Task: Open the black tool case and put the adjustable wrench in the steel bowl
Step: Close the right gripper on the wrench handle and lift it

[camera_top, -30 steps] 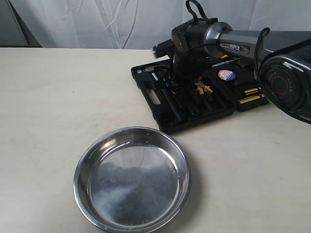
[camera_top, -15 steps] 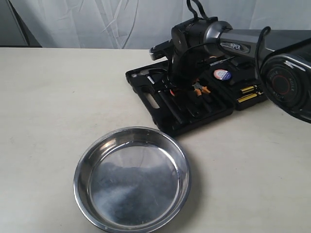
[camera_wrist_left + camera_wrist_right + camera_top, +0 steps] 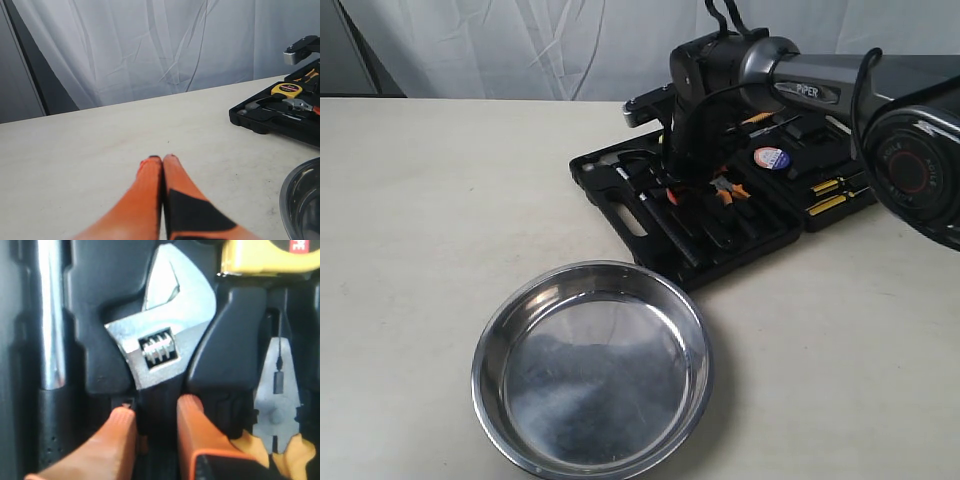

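Observation:
The black tool case lies open on the table behind the steel bowl, which holds nothing. My right gripper reaches down into the case. In the right wrist view the adjustable wrench lies in its moulded slot, silver head showing. The right gripper is shut on its black handle just below the head, one orange finger on each side. My left gripper hovers shut and empty over bare table, well apart from the case and the bowl.
Orange-handled pliers sit in the slot beside the wrench, and a steel-shafted tool lies on its other side. A yellow tape measure is past the wrench head. Yellow-handled screwdrivers rest in the case's far half. A white curtain hangs behind.
The case has slid left and slightly toward the bowl along with the right gripper. The bowl has not moved.

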`<state>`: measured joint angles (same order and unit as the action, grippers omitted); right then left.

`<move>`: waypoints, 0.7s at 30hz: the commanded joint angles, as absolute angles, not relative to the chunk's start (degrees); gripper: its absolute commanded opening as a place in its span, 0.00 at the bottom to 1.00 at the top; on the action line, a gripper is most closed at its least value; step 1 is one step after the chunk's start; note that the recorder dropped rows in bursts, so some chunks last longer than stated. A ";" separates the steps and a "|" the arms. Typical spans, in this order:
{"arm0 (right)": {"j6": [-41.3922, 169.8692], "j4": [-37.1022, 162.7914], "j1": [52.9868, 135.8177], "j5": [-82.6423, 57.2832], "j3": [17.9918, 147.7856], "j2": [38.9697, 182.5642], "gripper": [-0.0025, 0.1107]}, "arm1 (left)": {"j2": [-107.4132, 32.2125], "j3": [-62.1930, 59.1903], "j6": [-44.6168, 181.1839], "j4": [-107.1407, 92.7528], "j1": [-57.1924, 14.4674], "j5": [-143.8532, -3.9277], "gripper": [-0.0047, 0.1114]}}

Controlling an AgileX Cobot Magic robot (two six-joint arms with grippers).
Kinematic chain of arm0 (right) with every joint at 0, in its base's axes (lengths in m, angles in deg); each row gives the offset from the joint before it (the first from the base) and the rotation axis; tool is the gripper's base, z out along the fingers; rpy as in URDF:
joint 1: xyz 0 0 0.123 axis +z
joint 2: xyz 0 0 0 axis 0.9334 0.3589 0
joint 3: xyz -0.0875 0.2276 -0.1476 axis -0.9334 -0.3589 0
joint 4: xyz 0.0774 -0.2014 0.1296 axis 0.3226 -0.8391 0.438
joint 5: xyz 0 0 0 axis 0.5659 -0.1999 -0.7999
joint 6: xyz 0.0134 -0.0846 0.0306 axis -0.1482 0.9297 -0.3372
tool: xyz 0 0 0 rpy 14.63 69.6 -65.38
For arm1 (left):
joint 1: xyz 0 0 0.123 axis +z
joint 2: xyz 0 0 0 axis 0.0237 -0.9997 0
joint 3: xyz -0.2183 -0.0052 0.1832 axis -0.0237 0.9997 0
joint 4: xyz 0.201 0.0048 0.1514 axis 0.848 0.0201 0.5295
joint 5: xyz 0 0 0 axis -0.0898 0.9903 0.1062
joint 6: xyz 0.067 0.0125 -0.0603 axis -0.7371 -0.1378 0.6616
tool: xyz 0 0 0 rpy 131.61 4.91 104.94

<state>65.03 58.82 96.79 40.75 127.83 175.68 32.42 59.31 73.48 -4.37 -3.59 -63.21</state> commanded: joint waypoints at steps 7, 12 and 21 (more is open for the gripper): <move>65.43 56.91 97.04 39.65 127.94 171.17 0.02 | 32.21 59.19 73.59 -4.52 -3.80 -63.61 0.04; 65.43 56.81 97.04 41.05 127.94 169.37 0.02 | 32.21 59.19 73.59 -4.52 -3.80 -63.61 0.04; 67.17 60.35 97.52 44.32 127.94 163.84 0.01 | 32.21 59.19 73.59 -4.52 -3.80 -63.61 0.04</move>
<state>65.78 58.48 97.23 43.38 127.71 166.88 32.42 59.31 73.48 -4.37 -3.59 -63.21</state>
